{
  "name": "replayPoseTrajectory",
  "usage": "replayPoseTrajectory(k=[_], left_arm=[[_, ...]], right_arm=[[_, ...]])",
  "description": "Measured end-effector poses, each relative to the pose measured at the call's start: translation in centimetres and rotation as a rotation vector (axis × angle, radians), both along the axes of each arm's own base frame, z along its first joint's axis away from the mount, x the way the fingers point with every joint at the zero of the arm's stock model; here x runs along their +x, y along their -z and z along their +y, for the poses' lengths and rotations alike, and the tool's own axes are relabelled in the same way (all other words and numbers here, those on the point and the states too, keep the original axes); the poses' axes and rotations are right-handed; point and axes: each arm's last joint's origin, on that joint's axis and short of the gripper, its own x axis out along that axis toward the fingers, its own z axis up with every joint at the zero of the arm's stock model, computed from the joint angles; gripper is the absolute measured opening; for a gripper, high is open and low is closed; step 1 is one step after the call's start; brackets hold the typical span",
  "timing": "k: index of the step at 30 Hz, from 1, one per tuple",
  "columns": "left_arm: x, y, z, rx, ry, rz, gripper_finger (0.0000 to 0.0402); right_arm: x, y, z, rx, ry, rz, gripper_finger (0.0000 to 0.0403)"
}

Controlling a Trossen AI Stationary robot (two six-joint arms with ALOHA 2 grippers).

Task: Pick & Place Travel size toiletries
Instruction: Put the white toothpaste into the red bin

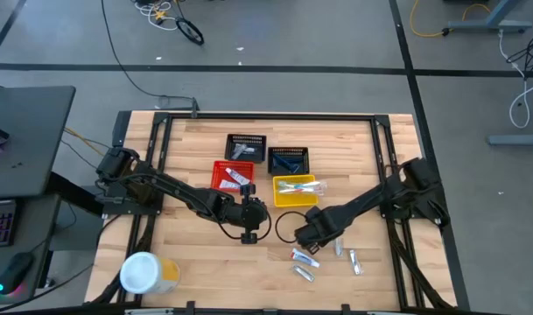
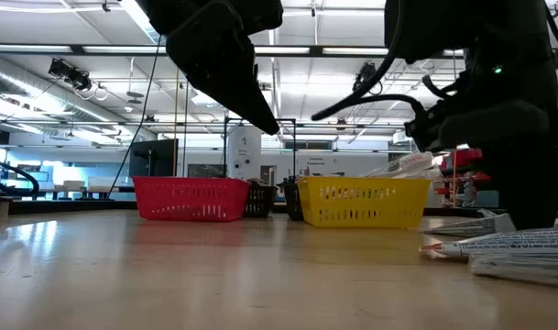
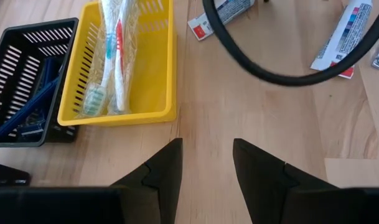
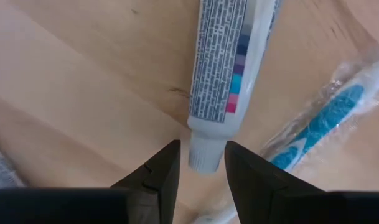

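In front of yellow basket, right gripper (image 4: 198,163) straddles tube (image 4: 220,68) cap.

- Table (image 1: 196,254): light wood planks, smooth, w/ a soft sheen.
- Yellow basket (image 3: 153,74): plastic mesh, a bit glossy; red basket (image 2: 191,198) same plastic.
- Toothpaste tube (image 4: 219,68): smooth white plastic, printed, slightly glossy.
- Toothbrush (image 4: 320,121): in clear crinkly plastic wrap.
- Right tool (image 4: 200,177): fingers matt black plastic.
- Cable loop (image 3: 264,71): black rubber-like, smooth.
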Motion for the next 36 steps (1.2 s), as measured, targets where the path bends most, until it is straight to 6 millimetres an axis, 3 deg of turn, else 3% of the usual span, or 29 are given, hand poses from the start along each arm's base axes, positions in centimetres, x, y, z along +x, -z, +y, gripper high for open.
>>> replayPoseTrajectory(k=[19, 26, 36], left_arm=[[0.0, 0.0, 0.0, 0.0, 0.0, 0.0, 0.0151], [0.0, 0.0, -0.1, -0.02, 0.024, 0.008, 0.0151], [-0.1, 0.1, -0.6, -0.05, 0.263, 0.065, 0.0151]], right_arm=[[0.6, 0.3, -0.3, -0.001, -0.201, -0.037, 0.0066], [2.3, -0.8, 0.4, -0.003, -0.355, -0.177, 0.0063], [5.2, -1.6, 0.9, 0.017, -0.5, -0.473, 0.0063]])
